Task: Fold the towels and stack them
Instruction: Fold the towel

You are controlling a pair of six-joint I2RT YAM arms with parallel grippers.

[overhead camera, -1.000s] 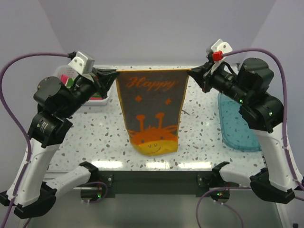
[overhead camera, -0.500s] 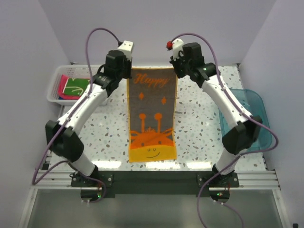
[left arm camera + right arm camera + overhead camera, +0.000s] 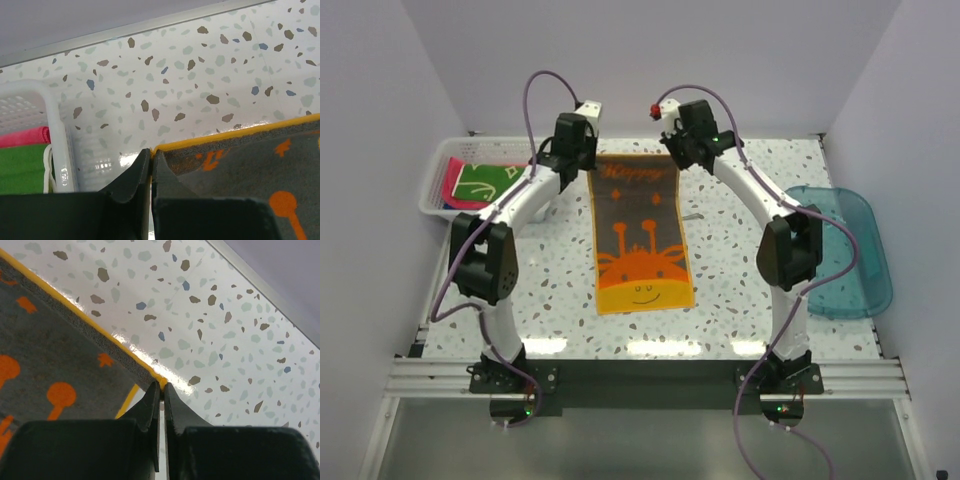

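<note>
Speckled bench (image 3: 750, 200) between white walls carries the grey towel (image 3: 640, 240), spread with its long axis running from the far side toward the arm bases, smiling end nearest. Its two far corners are pinched: the left gripper (image 3: 151, 156) is clamped on the left one and the right gripper (image 3: 161, 385) on the right, so the cloth lies nearward of both, neither arm closer. I judge the fold means carrying that far edge toward the near hem. A second ago the towel hung high and taut between raised arms; now it is laid down, arms stretched out
</note>
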